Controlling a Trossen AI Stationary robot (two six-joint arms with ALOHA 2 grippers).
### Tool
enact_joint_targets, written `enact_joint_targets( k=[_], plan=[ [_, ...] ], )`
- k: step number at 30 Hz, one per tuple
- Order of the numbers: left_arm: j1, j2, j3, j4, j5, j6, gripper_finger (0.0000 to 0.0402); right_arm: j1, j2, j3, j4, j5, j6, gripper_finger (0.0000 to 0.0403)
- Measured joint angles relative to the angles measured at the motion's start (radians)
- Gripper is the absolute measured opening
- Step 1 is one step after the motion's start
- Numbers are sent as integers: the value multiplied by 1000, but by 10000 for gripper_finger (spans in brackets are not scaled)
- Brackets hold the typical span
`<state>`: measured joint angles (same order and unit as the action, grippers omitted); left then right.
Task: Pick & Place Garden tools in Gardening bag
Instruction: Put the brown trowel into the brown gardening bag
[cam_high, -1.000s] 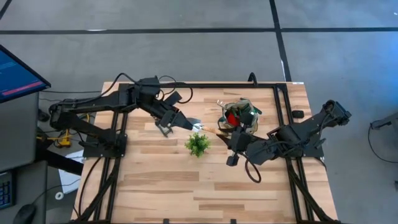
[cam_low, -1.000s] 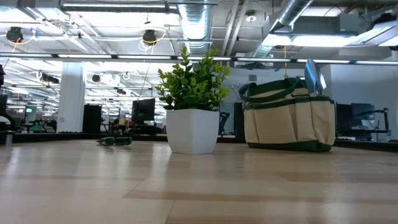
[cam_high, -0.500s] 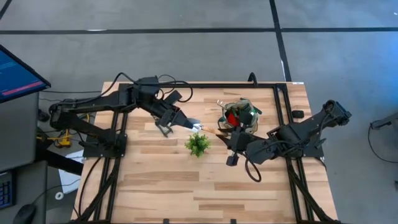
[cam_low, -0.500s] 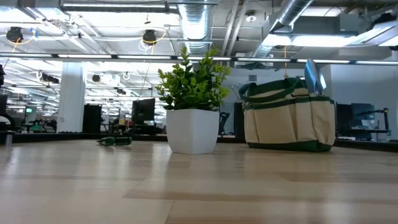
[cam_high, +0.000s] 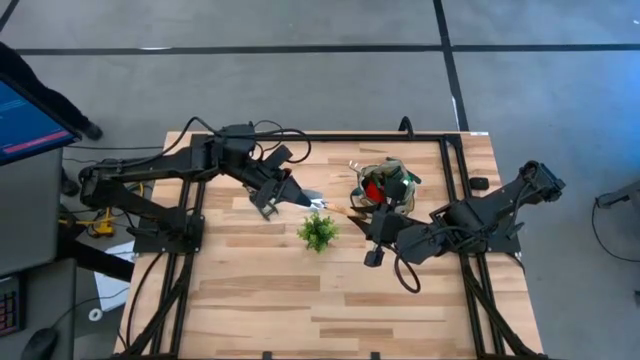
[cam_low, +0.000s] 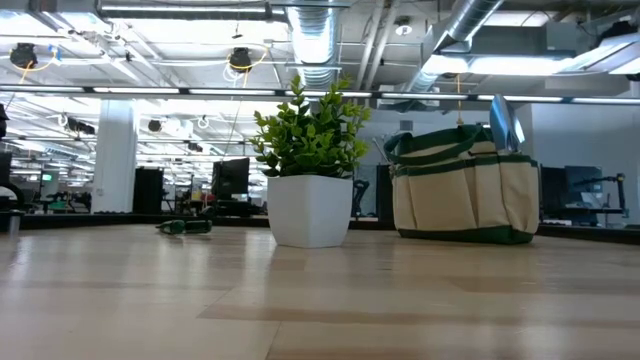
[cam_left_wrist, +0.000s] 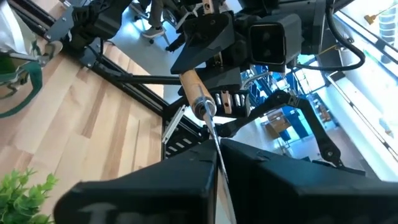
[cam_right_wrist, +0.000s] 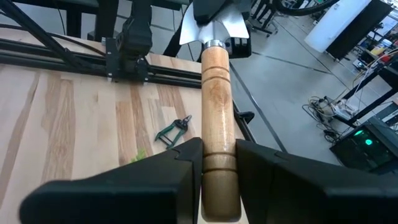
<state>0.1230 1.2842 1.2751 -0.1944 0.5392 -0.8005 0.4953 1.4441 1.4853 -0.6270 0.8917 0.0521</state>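
A trowel (cam_high: 330, 206) with a wooden handle and a metal blade hangs between my two grippers, above the table between the plant and the bag. My left gripper (cam_high: 296, 196) is shut on its blade end. My right gripper (cam_high: 360, 215) is shut on its handle. The beige gardening bag (cam_high: 385, 186) with a dark green rim stands on its base just far-right of the trowel, with red gloves (cam_high: 372, 188) inside. It also shows in the low view (cam_low: 465, 195). Green-handled pruning shears (cam_right_wrist: 173, 129) lie flat on the table under the left arm. My left gripper pinches the thin metal blade (cam_left_wrist: 215, 149) between its two fingers, which come roughly level from the table's left. The blade shows edge-on and the handle (cam_left_wrist: 194, 92) points away toward the other arm. The trowel is clear of the table. My right gripper pinches the wooden handle (cam_right_wrist: 217, 163) near its free end between its two fingers (cam_right_wrist: 186, 167). The fingers come from the table's right and lie along the handle. The blade (cam_right_wrist: 214, 28) points away into the left gripper. The trowel is lifted clear.
A small leafy plant (cam_high: 318, 232) in a white pot (cam_low: 310, 210) stands just near of the trowel. A small dark object (cam_high: 478, 183) lies at the right edge. A black frame rail (cam_high: 330, 137) runs along the far edge. Bare wood (cam_high: 300, 300) lies toward the near edge.
Both grippers and the trowel have kept their places. A person's dark shape has come into the high view at the far left, beyond the table.
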Motion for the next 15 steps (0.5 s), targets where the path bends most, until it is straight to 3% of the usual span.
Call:
enact_joint_targets(
  k=[8,15],
  plan=[
    [0,0,0,2,0,7,1,0,0,0,0,0,0,74],
    [0,0,0,5,0,10,0,13,0,0,12,-5,33,254]
  ],
)
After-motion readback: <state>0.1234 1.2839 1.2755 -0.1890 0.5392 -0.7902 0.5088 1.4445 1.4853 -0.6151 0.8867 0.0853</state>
